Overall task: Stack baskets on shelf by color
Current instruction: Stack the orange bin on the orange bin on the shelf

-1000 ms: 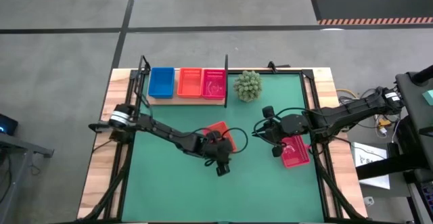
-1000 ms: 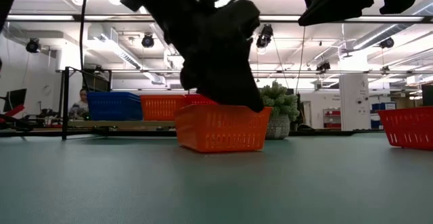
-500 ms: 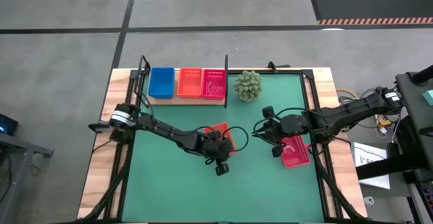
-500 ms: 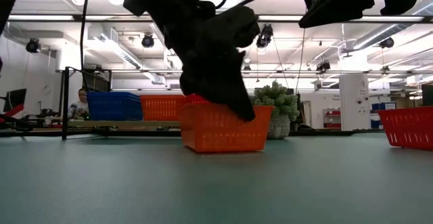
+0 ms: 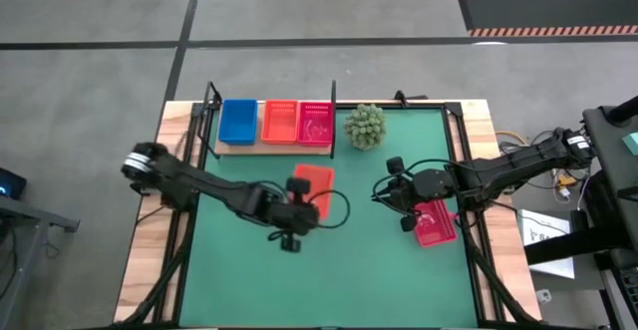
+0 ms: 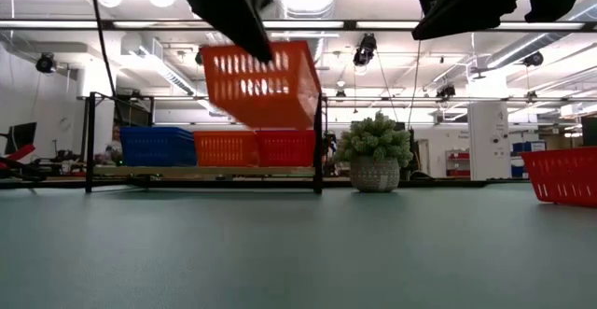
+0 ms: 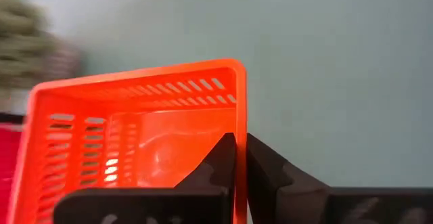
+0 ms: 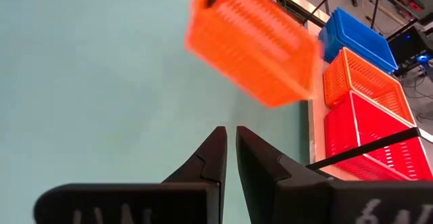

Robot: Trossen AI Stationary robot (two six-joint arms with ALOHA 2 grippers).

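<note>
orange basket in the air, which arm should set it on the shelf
Left. The left gripper is shut on the lifted orange basket by its wall, close to the shelf. The right gripper hangs empty, shut, above the red basket on the mat's far side.

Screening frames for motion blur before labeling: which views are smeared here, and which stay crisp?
Right wrist view: the lifted orange basket is smeared, while the right pincer stays crisp. Left wrist view: the background is blurred, but the basket wall pinched by the left pincer stays fairly sharp. Low view: the basket's edges are soft; the shelf and potted plant are sharp. High view: no obvious blur.
</note>
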